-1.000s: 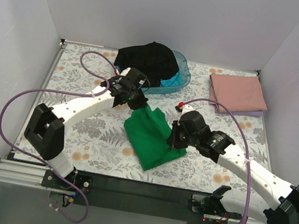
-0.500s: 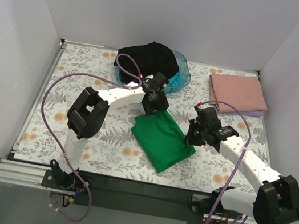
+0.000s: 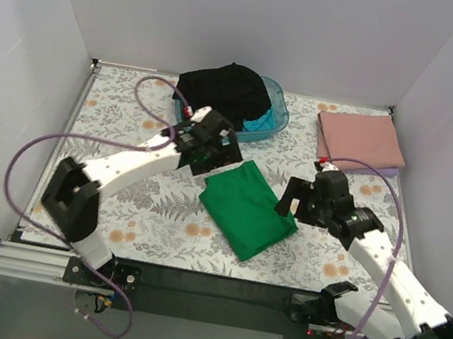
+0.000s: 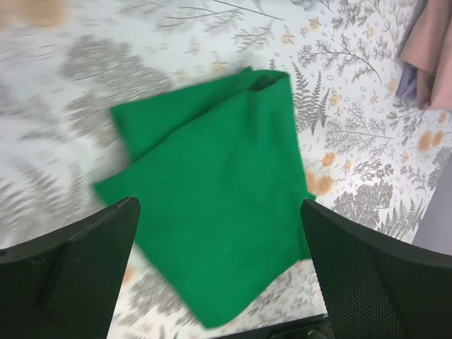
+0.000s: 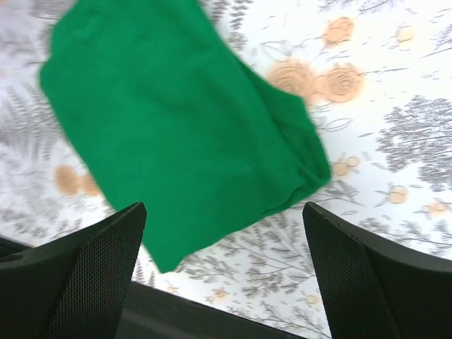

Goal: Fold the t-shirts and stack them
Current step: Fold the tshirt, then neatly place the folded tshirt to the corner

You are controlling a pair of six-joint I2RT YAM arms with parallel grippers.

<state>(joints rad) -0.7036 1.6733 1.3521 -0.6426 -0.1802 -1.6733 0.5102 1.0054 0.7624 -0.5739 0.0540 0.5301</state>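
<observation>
Both claws gape wide and empty: our left gripper (image 3: 226, 154) hovers at the far-left corner of the folded bright green cotton t-shirt (image 3: 246, 210) and our right gripper (image 3: 297, 202) at its right edge, set back, we judge, to leave the fold undisturbed. It lies flat on the floral table cover (image 3: 109, 114). Wrist views reveal its layered edges. The overhead alone shows, beyond it, the black t-shirt (image 3: 223, 88) heaped in the translucent blue plastic tub (image 3: 278, 108) and, farther right, the whole folded dusty pink t-shirt (image 3: 361, 139).
</observation>
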